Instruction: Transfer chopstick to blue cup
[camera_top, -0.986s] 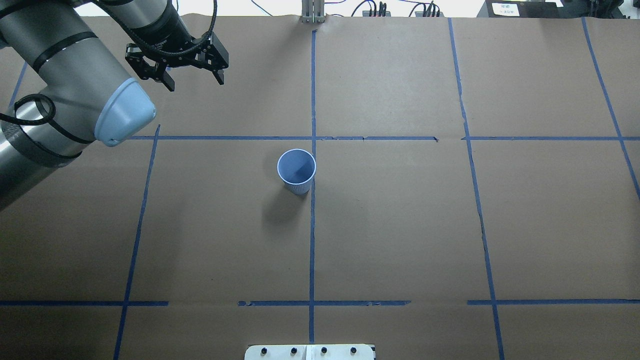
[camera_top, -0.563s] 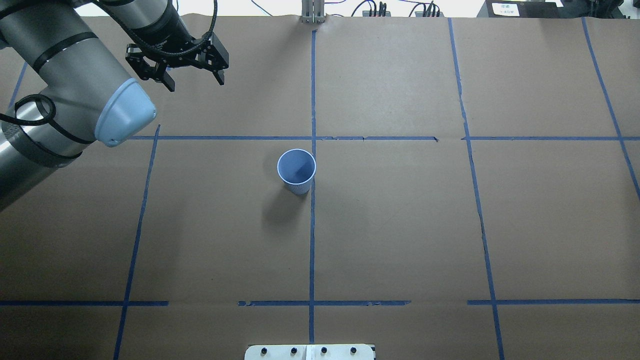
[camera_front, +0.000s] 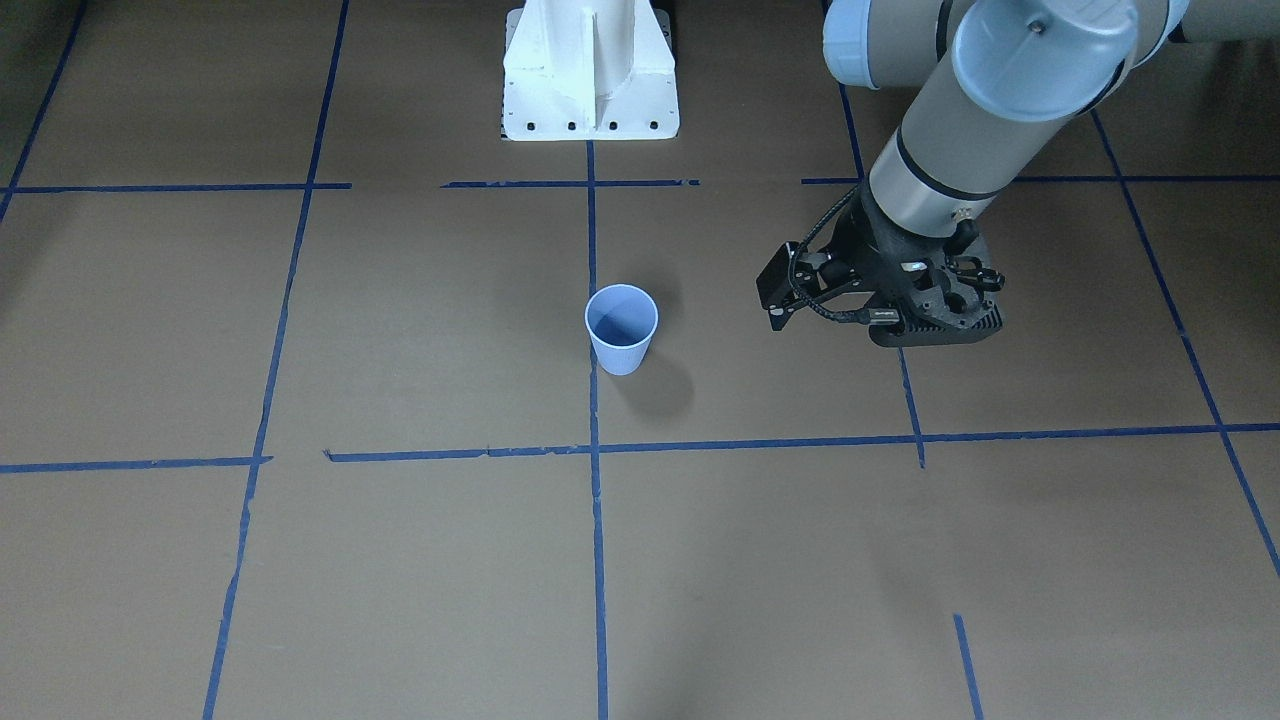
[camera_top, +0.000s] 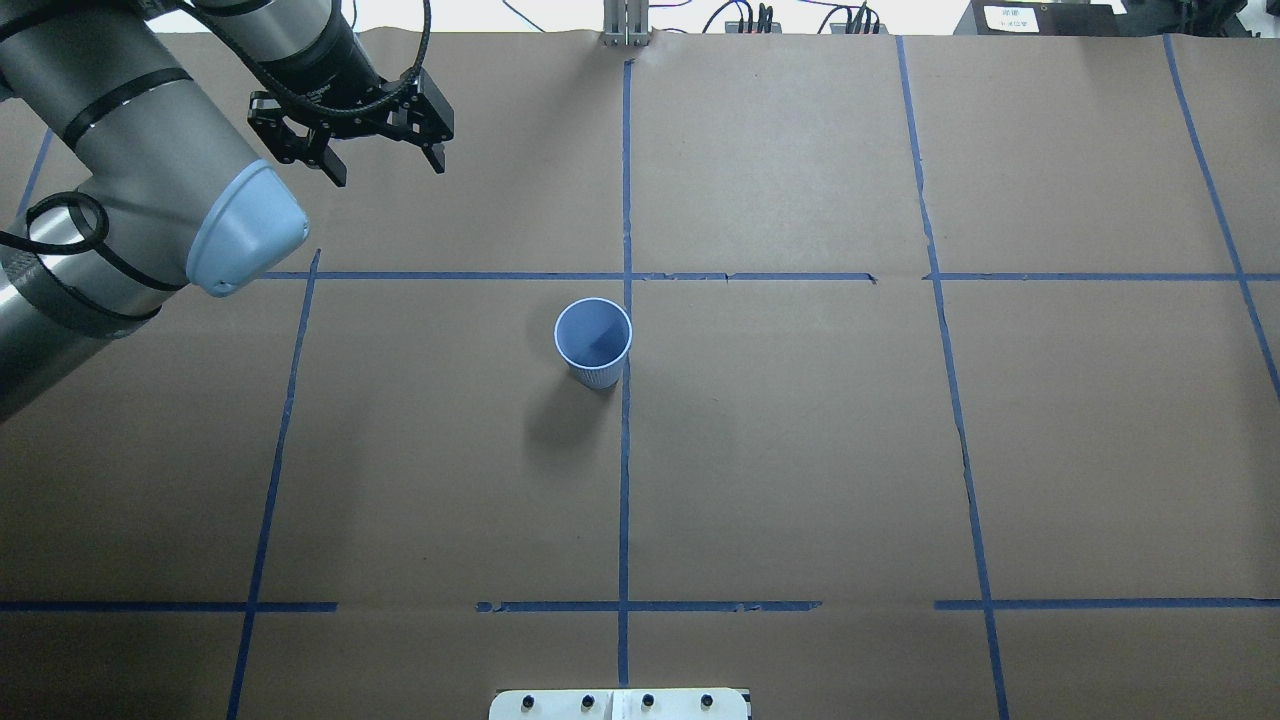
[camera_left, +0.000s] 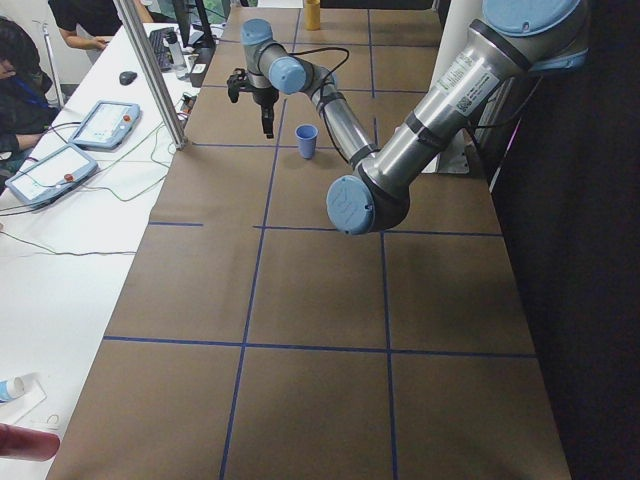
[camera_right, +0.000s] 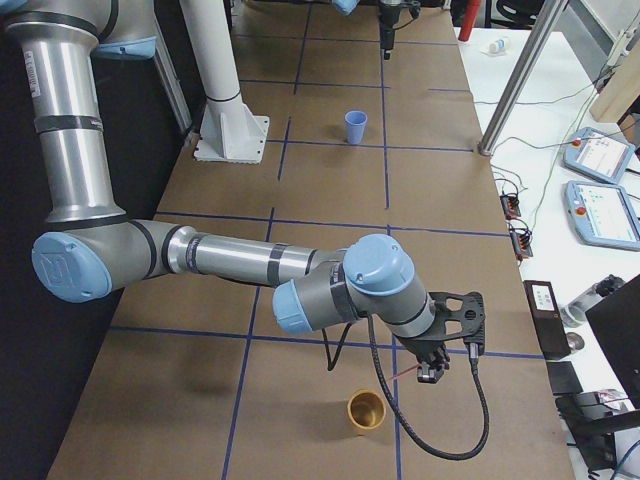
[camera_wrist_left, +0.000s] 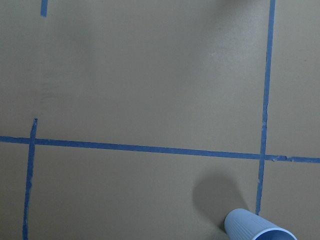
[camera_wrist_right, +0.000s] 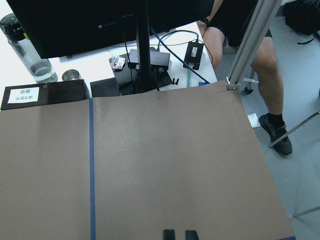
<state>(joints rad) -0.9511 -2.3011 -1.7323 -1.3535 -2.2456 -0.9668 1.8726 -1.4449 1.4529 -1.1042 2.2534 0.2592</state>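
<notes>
The ribbed blue cup (camera_top: 593, 338) is standing upright and empty, the left gripper (camera_top: 390, 172) hovering wide open, the right gripper (camera_right: 428, 372) pinching a thin chopstick (camera_right: 405, 376).

Blue cup (camera_top: 593, 340) upright mid-table, mouth open to above; left hand (camera_top: 389, 172) well apart, toward far-left.

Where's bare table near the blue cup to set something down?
In the overhead view, the table right of the blue cup is all bare paper, as are the squares between the cup and the white base plate. The only crowding is the far-left corner, where the left gripper hangs open above the paper.
</notes>
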